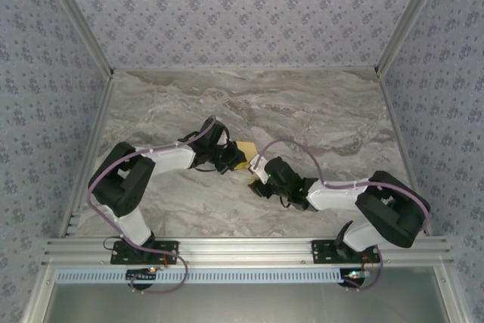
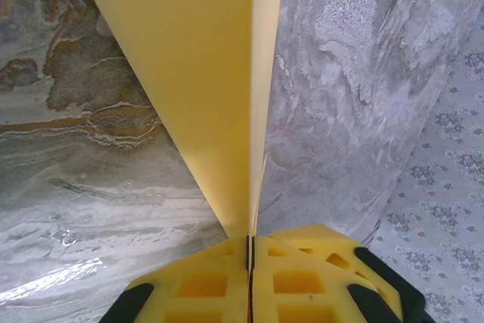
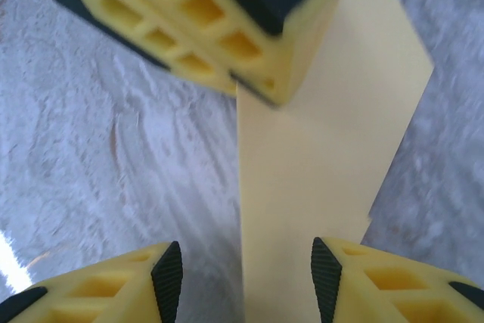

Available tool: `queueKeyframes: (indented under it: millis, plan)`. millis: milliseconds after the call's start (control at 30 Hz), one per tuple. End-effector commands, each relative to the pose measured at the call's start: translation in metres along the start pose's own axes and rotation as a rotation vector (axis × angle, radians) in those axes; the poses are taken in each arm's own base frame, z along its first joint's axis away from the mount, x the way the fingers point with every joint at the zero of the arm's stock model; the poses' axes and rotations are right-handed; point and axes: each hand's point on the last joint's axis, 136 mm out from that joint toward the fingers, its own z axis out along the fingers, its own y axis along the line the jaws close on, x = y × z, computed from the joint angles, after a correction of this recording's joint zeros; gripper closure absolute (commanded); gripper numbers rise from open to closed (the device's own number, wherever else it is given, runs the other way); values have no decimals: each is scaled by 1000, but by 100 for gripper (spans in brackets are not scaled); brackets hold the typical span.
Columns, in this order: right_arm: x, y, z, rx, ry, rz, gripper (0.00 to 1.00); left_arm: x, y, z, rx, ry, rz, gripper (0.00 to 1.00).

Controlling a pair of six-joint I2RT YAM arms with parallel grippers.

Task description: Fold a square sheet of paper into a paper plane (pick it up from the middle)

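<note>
Progress well along: square sheet of paper with nose corners folded in, doubled along the middle, above the desk. Left gripper jaws clamp it; right gripper jaws stand open astride it. Wing folds outstanding.

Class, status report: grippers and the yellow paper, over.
Left gripper shut on folded paper. Right gripper open, paper between its fingers. Nothing blocking.

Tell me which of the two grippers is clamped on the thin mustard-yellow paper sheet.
The left gripper: its yellow fingers are pressed together on the mustard-yellow paper sheet. The right gripper has its fingers apart around it.
</note>
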Motion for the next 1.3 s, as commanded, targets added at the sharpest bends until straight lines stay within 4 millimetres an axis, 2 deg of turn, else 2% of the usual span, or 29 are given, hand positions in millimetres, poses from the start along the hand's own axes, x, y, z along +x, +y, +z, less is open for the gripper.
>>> queueKeyframes:
  millis: [0, 167, 433, 633, 733, 1033, 1133, 1267]
  plan:
    - [-16, -13, 7, 105, -65, -122, 51, 0, -9, -2, 6, -1, -4, 92]
    - [-13, -10, 18, 131, -51, -180, 56, 0, -9, -2, 5, -1, -8, 92]
    - [-14, -14, 25, 164, -63, -177, 67, 1, -7, -2, 6, 1, -14, 92]
    - [-13, -17, 27, 174, -59, -159, 85, 0, -11, -5, 13, -4, -9, 91]
    - [-13, -14, 24, 146, -60, -134, 90, -4, -10, -14, 7, -22, -6, 83]
    - [-14, 8, 17, -122, -34, 163, 99, -45, 16, -83, -37, -250, -21, 34]
    - [-12, 11, 21, -184, -10, 267, 100, -46, 14, -92, -8, -283, 10, 30]
    - [-11, 16, 28, -248, 13, 373, 100, -40, 18, -89, 46, -284, 10, 31]
